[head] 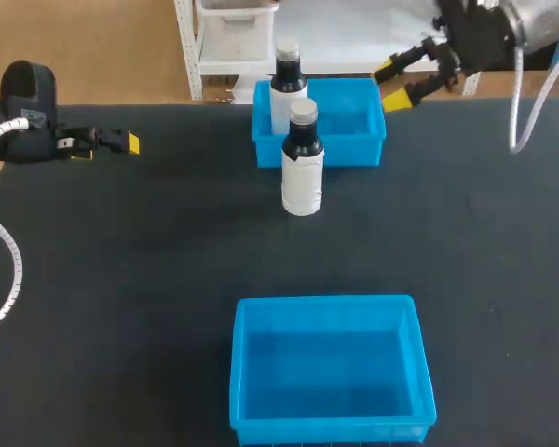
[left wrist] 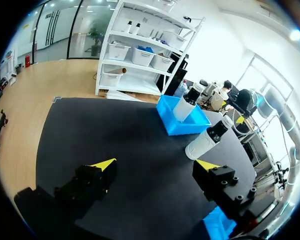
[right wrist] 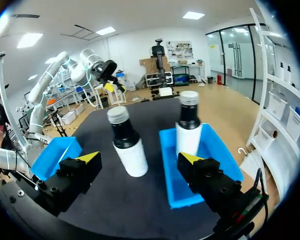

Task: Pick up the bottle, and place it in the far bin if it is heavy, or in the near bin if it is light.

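Two white bottles with black necks and grey caps stand upright. One bottle (head: pixel 303 160) (left wrist: pixel 209 138) (right wrist: pixel 127 143) is on the black table just in front of the far blue bin (head: pixel 354 149) (left wrist: pixel 182 124) (right wrist: pixel 212 150). The other bottle (head: pixel 288 84) (left wrist: pixel 189 102) (right wrist: pixel 188 128) stands inside that bin at its left end. The near blue bin (head: pixel 326 304) (right wrist: pixel 54 155) has nothing in it. My right gripper (head: pixel 402 82) (right wrist: pixel 139 158) hangs open above the far bin's right corner, holding nothing. My left gripper (head: pixel 112 142) (left wrist: pixel 155 165) is open at the table's left, well away from both bottles.
The black table (head: pixel 121 279) stretches between the two bins and to either side. A corner of the near bin (left wrist: pixel 219 225) shows beside my left gripper. A white shelf stands just beyond the table's far edge behind the far bin.
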